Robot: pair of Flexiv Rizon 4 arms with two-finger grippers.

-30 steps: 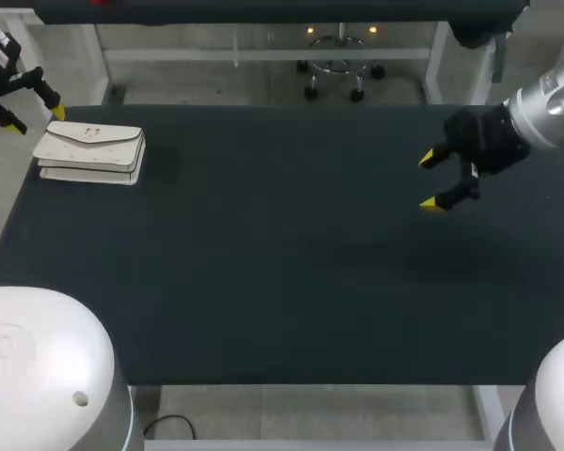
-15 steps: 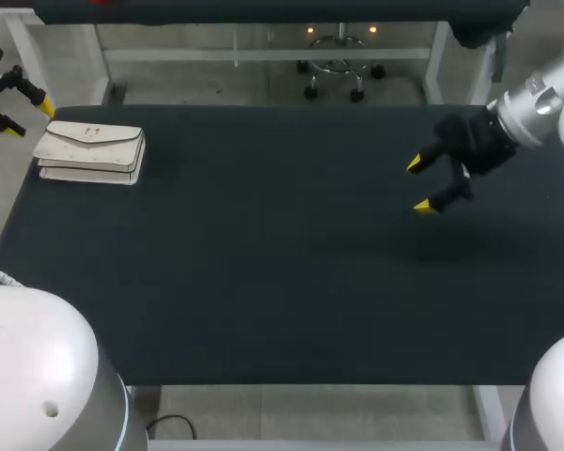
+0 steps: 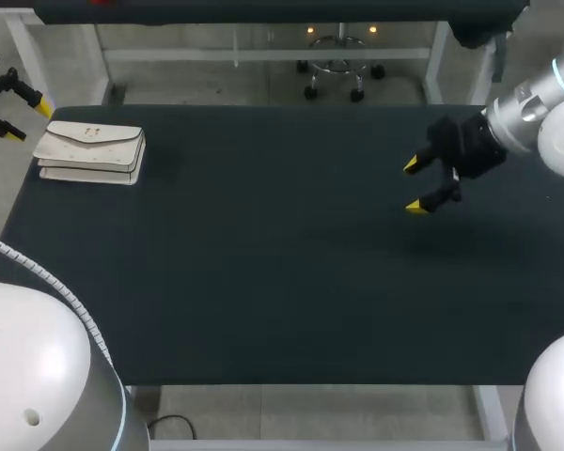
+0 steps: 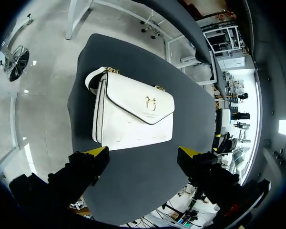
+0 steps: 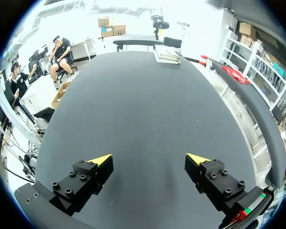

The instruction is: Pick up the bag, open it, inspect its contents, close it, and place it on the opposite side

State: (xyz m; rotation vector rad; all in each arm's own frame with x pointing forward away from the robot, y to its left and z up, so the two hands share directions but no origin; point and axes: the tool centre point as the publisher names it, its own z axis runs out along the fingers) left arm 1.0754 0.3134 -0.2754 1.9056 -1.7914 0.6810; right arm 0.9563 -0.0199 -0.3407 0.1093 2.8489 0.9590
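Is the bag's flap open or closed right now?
Closed. The white bag lies flat on the table with its flap folded down over the front; the open left gripper hovers clear of it.

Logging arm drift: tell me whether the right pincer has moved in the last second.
Yes. The right pincer has shifted slightly toward the bag.

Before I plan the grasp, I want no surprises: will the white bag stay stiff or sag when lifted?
The white bag looks structured, with crisp edges and a flat flap, so it probably keeps its shape. Its smooth surface may be slippery. The gold chain at its edge would likely dangle.
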